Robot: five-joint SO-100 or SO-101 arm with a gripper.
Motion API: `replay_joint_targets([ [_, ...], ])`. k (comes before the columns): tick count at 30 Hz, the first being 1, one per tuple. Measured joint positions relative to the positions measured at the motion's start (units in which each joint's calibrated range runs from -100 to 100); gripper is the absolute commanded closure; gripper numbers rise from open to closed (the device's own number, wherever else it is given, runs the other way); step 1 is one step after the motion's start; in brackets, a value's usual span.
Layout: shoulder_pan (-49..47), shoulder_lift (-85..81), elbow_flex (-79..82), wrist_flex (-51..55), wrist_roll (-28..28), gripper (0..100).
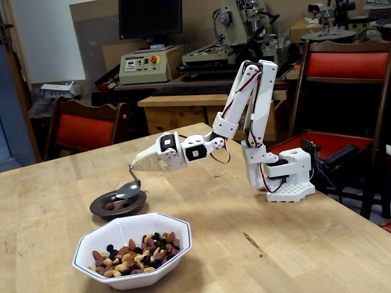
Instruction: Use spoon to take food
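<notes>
My gripper [135,163] is shut on the taped top of the spoon [129,188], whose thin bent handle hangs down to the left of the white arm. The shiny spoon bowl is tipped over the small dark plate [102,210] and looks empty. A few pieces of food [110,206] lie on that plate. In front, a white octagonal bowl [177,244] holds the rest of the food [134,254]: almonds, cashews and raisins.
The arm's white base [287,177] stands at the right on the wooden table [256,244]. Red-seated chairs [85,128] stand behind the table at left and right, with benches of lab equipment further back.
</notes>
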Motion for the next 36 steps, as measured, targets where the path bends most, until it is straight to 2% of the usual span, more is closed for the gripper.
replay_joint_targets([
  [9,0.0,0.0,0.0,0.0,-0.5,96],
  [18,0.0,0.0,0.0,0.0,-8.4,96],
  [25,0.0,0.0,0.0,0.0,-11.6,96],
  [31,0.0,-7.4,0.1,0.2,-12.3,96],
  [36,0.0,-15.8,0.1,5.7,-12.2,96],
])
